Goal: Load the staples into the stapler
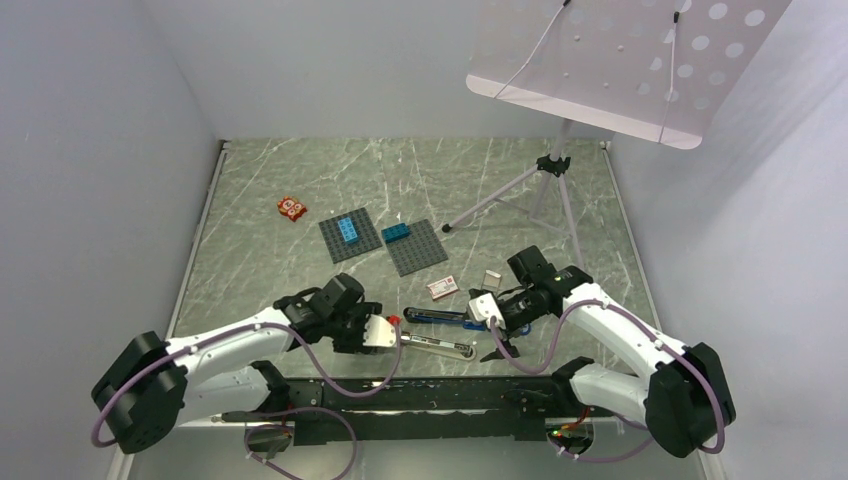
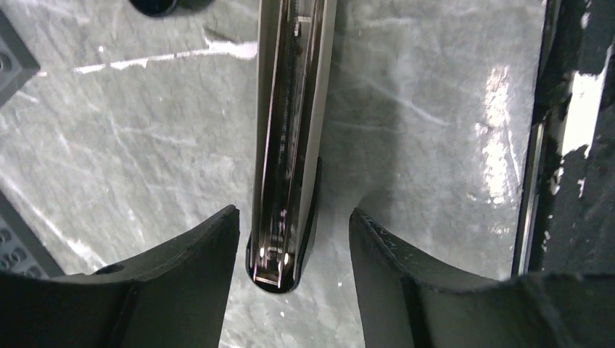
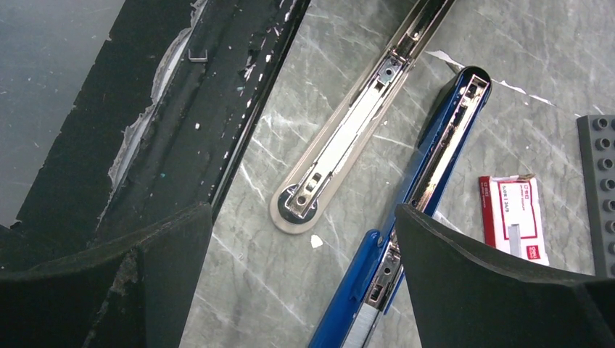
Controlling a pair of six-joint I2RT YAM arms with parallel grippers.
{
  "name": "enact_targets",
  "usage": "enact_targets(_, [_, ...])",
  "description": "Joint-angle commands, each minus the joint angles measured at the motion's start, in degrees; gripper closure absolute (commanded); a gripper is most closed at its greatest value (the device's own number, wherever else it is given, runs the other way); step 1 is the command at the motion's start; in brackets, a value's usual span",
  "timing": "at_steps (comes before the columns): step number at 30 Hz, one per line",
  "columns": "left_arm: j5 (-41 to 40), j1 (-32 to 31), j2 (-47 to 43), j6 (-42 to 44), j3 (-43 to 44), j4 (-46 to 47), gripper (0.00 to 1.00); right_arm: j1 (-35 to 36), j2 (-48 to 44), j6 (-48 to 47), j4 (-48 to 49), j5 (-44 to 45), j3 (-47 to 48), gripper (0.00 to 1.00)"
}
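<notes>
Two staplers lie swung open near the table's front: a blue one and a whitish one [image 1: 440, 346] [image 3: 341, 145] lie side by side. In the left wrist view the chrome channel's [image 2: 290, 130] rounded end sits between the fingers of my left gripper [image 2: 294, 246] [image 1: 385, 332], with a gap on each side. My right gripper [image 3: 303, 217] [image 1: 487, 312] hangs open over the whitish stapler's end, its right finger [image 3: 479, 283] overlapping the blue stapler. A silvery strip [image 3: 360, 333] shows in that stapler. The white and red staples box [image 1: 442, 288] [image 3: 513, 217] lies just beyond, with a small greyish tray [image 1: 491, 279] beside it.
Two grey baseplates [image 1: 350, 240] [image 1: 417, 250] carrying blue bricks [image 1: 349, 228] lie mid-table, with an orange-red tile [image 1: 292, 208] further left. A tripod [image 1: 550, 165] holding a white perforated board stands at the back right. The black mounting rail [image 3: 181, 123] [image 2: 580, 145] runs along the near edge.
</notes>
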Motion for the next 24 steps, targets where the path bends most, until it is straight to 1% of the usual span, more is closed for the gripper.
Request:
enact_targets(1, [-2.91, 0.02, -5.66, 1.31, -3.57, 0.07, 0.40, -1.00, -0.11, -3.09, -1.57, -1.73, 1.76, 0.00])
enact_targets(4, [-2.65, 0.01, -8.34, 1.78, -5.26, 1.15, 0.41, -1.15, 0.28, -3.64, -1.85, -1.63, 1.61, 0.00])
enact_targets(7, [-2.37, 0.02, -6.25, 1.51, -4.65, 1.31, 0.44, -1.18, 0.26, -3.72, -1.56, -1.60, 1.42, 0.00])
enact_targets(8, [-2.32, 0.02, -4.88, 1.31, -4.01, 1.26, 0.47, -1.17, 0.30, -3.73, -1.63, -1.64, 1.42, 0.00])
enact_targets(9, [-2.20, 0.01, -3.25, 0.92, -3.22, 0.98, 0.52, -1.22, 0.31, -3.76, -1.62, -1.65, 1.35, 0.00])
enact_targets(11, [-2.16, 0.07, 0.12, 0.24, -1.42, -0.05, 0.65, -1.19, 0.28, -3.80, -1.78, -1.57, 1.29, 0.00])
enact_targets(14, [-1.67, 0.04, 1.68, -0.65, 0.22, -1.33, 0.78, -1.18, 0.33, -3.96, -1.78, -1.18, 0.99, 0.00])
enact_targets(17, [-1.87, 0.08, -0.20, -1.46, 0.51, -1.90, 0.87, -1.19, 0.29, -4.22, -0.94, -0.44, 0.17, 0.00])
enact_targets(20, [-2.24, -0.05, -2.22, -2.58, 1.34, -3.13, 0.94, -1.18, -0.48, -2.59, 1.85, 0.84, -1.21, 0.00])
enact_targets(24, [-2.11, -0.83, -3.17, -4.33, 3.05, -4.51, 0.97, -1.04, -1.48, 2.76, 7.57, 2.69, -2.82, 0.02])
